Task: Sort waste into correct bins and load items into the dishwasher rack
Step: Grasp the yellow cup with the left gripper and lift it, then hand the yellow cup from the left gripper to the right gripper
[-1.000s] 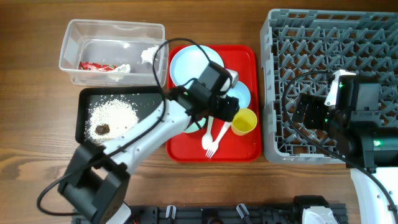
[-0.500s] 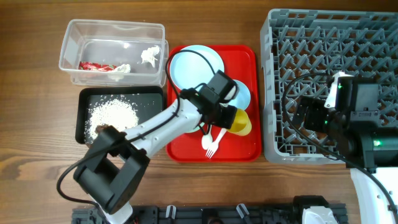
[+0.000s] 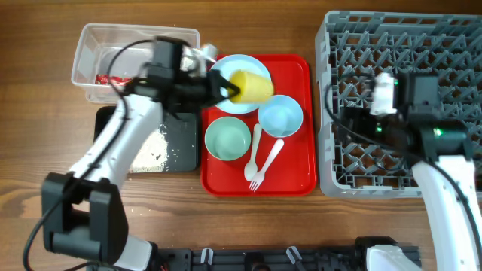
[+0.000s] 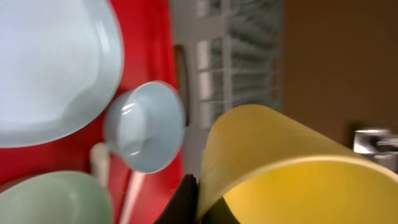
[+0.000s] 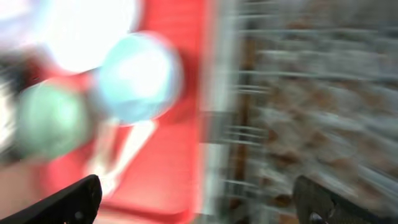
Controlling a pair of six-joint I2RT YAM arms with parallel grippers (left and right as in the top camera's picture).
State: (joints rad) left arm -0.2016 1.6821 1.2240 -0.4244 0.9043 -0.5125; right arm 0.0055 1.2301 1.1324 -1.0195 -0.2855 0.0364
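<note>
left tool (image 3: 230, 91) pinches the yellow cup (image 3: 253, 86) by its rim, light stiff plastic, probably slippery. right tool (image 5: 196, 199) spread wide, empty.

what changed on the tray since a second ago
The left gripper took hold of the small yellow plastic cup and carried it from the right side of the flat red tray leftward, above the light blue round plate. The pale green bowl, light blue bowl, white plastic spoon and fork stayed put.

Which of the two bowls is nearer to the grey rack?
The light blue round bowl; the pale green bowl sits farther from the grey pegged plastic rack.
</note>
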